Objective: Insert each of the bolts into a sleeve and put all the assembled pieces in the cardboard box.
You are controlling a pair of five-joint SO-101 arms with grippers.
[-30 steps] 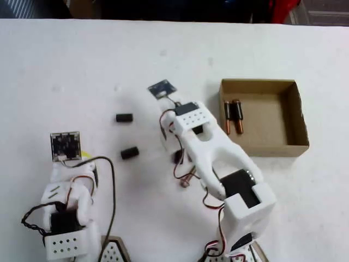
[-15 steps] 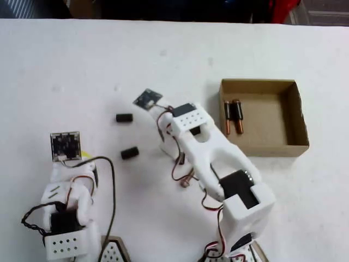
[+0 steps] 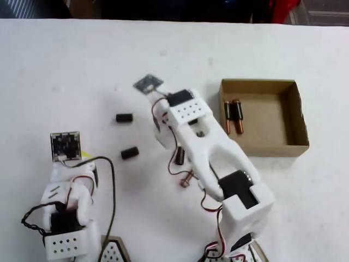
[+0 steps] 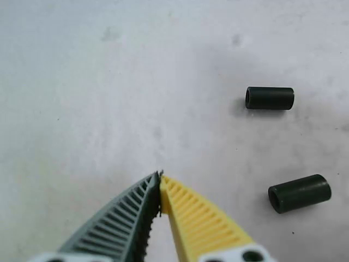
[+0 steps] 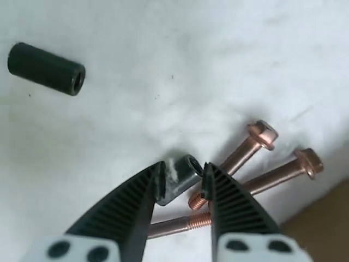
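Note:
My right gripper [image 5: 183,167] is partly open over a black sleeve [image 5: 178,184], which also shows beside the arm in the high view [image 3: 179,155]. Three copper bolts lie around it on the table: one [image 5: 255,140], a second [image 5: 283,172] and a third [image 5: 180,224] under the fingers. One bolt [image 3: 187,179] peeks out beside the right arm. Two more sleeves lie to the left [image 3: 124,117] [image 3: 129,153]. My left gripper [image 4: 160,179] is shut on nothing, low near the front left, with those two sleeves [image 4: 269,98] [image 4: 299,192] ahead of it. The cardboard box [image 3: 292,117] holds two assembled pieces [image 3: 232,117].
The right arm [image 3: 218,158] lies diagonally across the table's middle and covers most of the bolts from above. The left arm [image 3: 65,218] is folded at the front left corner. The box's corner [image 5: 332,218] sits close to the bolts.
The right arm's wrist has swung left and slightly farther up the table, its camera board moving left. The left arm has kept still.

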